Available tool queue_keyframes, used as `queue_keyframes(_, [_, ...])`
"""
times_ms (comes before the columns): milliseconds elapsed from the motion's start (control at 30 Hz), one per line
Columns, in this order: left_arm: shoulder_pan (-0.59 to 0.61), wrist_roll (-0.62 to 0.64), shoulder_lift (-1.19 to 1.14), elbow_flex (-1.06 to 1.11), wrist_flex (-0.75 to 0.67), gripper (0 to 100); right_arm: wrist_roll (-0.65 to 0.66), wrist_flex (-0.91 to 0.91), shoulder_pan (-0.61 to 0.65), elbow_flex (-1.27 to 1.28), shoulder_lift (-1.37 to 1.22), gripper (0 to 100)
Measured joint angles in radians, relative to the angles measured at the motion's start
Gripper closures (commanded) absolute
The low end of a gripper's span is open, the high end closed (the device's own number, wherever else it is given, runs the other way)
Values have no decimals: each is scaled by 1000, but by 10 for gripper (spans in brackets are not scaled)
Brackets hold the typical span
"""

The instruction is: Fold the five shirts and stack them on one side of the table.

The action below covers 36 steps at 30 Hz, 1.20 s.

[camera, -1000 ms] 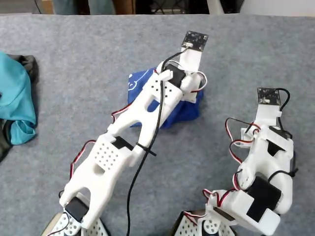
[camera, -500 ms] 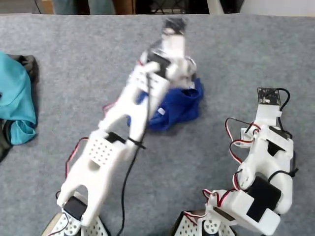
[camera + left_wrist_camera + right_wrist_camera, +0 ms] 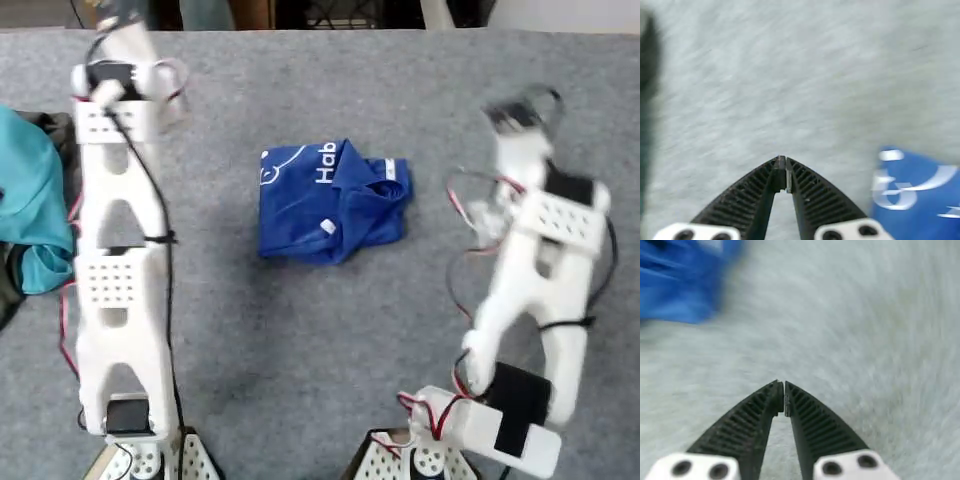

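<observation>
Blue shirt (image 3: 335,205) is found folded into a compact, roughly rectangular bundle near the middle of the grey tabletop (image 3: 250,360), with white print exposed on its upper surface. A teal shirt (image 3: 30,200) is heaped loosely at the left edge of the tabletop, laid over a dark garment (image 3: 62,130) whose edges are exposed beside it. This heap is well apart from the blue shirt. The left arm (image 3: 115,260) is extended along the left side, between the heap and the blue shirt. The right arm (image 3: 545,240) is positioned to the right of the blue shirt, apart from it. The left pincer (image 3: 782,172) is closed, tips together, with nothing gripped, above bare tabletop. The right pincer (image 3: 781,397) is likewise closed on nothing, tips meeting over bare tabletop.
</observation>
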<state>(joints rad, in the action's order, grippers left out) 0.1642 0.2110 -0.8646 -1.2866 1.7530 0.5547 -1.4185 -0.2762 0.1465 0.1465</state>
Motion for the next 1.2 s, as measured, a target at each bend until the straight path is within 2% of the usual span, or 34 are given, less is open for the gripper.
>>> queue_keyframes(167, [6, -20, 130, 394, -5, 970, -44, -215, 193, -344, -146, 984])
queue_keyframes(233, [5, -20, 215, 569, -63, 970, -58, -264, 262, -451, -224, 984])
queue_keyframes(300, [6, -20, 295, 749, -178, 970, -63, -304, 330, -543, -308, 984])
queue_keyframes(467, [12, -23, 431, 1274, -638, 971, -64, -333, 486, -715, -496, 984])
queue_keyframes(533, [23, -23, 494, 1401, -766, 971, -64, -333, 539, -766, -560, 984])
queue_keyframes(667, [48, -21, 542, 1478, -856, 971, -64, -333, 592, -878, -703, 984])
queue_keyframes(900, [46, -21, 543, 1479, -885, 971, -64, -331, 588, -1122, -971, 984])
queue_keyframes(1200, [46, -23, 543, 1479, -910, 971, -64, -324, 462, -1398, -1234, 984])
